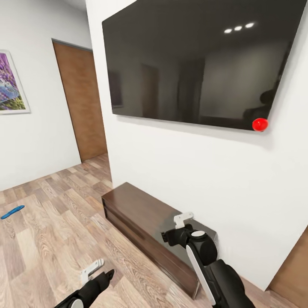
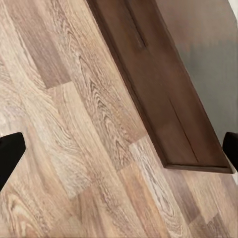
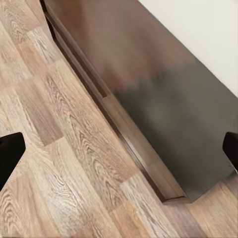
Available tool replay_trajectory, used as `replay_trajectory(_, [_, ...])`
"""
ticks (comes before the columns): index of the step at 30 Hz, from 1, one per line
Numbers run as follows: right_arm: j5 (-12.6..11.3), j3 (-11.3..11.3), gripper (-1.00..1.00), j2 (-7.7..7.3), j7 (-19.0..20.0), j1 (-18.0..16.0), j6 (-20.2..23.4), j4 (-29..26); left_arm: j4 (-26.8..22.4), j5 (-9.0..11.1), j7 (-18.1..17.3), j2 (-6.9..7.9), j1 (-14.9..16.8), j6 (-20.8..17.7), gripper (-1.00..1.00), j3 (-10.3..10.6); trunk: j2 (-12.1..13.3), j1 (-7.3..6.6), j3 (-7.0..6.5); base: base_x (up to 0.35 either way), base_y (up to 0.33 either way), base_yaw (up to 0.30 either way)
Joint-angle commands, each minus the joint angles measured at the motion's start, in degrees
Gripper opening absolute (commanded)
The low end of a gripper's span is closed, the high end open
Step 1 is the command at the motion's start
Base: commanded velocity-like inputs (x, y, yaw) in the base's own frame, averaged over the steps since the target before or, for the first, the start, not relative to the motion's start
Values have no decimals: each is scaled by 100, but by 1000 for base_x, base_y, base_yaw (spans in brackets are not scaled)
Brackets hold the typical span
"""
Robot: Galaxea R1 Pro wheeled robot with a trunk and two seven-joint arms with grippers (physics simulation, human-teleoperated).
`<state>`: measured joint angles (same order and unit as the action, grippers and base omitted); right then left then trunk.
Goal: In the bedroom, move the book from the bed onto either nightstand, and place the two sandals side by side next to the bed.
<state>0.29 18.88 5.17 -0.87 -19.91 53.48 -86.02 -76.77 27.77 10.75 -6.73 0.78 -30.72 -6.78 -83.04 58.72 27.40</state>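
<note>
1. My left end effector [image 1: 92,269] hangs low over the wood-plank floor [image 1: 51,239]. In its wrist view the two dark fingertips [image 2: 10,153] sit at opposite edges of the picture, spread wide, with nothing between them but floorboards and part of a dark brown bench.
2. My right end effector [image 1: 183,220] hovers above the near end of a long, low, dark brown bench [image 1: 141,214]. Its fingertips [image 3: 10,151] are likewise far apart in its wrist view, gripping nothing; below them lie the bench's glossy top and the floor beside it.
3. The bench stands against a white wall [image 1: 179,171], its long side along the wall's foot.
4. A large black television [image 1: 196,64] is mounted on that wall above the bench, with a small red ball-like mark [image 1: 260,124] at its lower right corner.
5. One blue sandal [image 1: 12,211] lies on the floor far off to my left, well apart from both arms.
6. Beyond it are a brown wooden door [image 1: 83,107] and a framed purple picture [image 1: 10,83] on the far wall.
</note>
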Motion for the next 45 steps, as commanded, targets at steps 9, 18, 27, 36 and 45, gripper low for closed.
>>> replay_trajectory(9, [3, 98, 100, -6, -9, 1, 23, -4, -5, 96, 42, -4, -5, -8, 100, -181, -4, 1, 30, 128, 111, 260])
replay_trajectory(18, [6, 123, 100, -7, -9, 4, 22, -3, 0, 90, 42, -4, -14, 4, 100, -232, -4, 1, 56, 210, 227, 267])
replay_trajectory(27, [6, 125, 100, -7, -9, 2, 22, -3, 7, 89, 42, -3, -16, 5, 100, -242, -4, 1, 81, 223, 251, 269])
replay_trajectory(36, [4, 125, 100, -9, -3, 1, 22, -3, 12, 100, 42, 1, -17, 5, 100, -246, -4, 1, 109, 239, 249, 268])
replay_trajectory(45, [-1, 124, 100, -30, -1, -3, 23, -11, 13, 105, 42, -2, -61, 34, 100, -394, -4, 1, 142, 282, 161, 262])
